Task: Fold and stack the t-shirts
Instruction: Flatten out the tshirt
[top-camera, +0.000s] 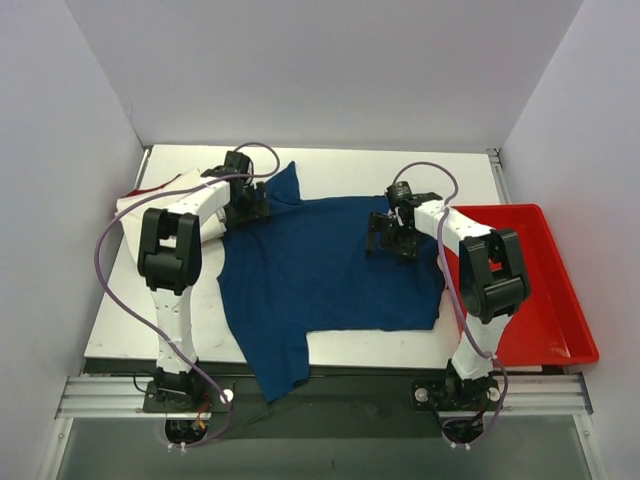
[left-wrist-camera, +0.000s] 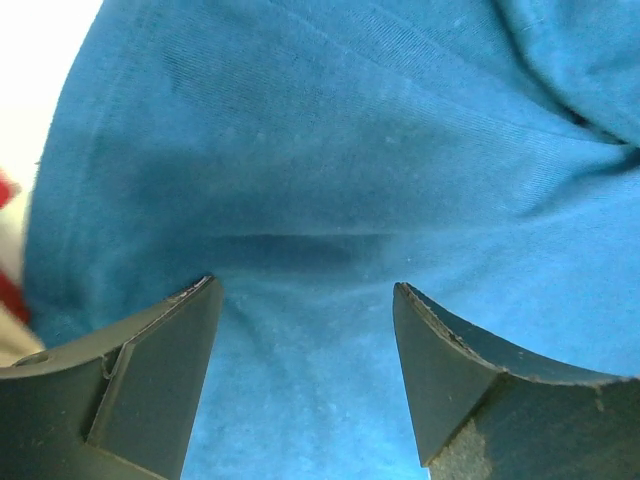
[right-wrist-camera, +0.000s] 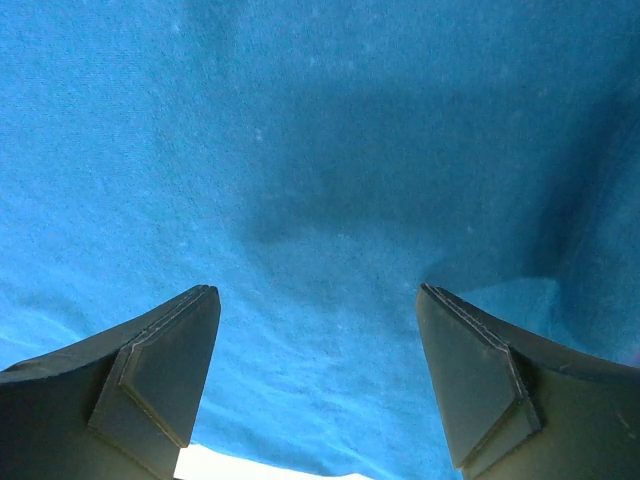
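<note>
Left gripper (left-wrist-camera: 305, 285), right gripper (right-wrist-camera: 318, 290): fingers spread wide, clamping nothing. Blue t-shirt (top-camera: 330, 270) lies close beneath, spanning each gap.

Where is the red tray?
In the top view, the red tray sits at the table's right edge, beside the right arm and the blue t-shirt.
</note>
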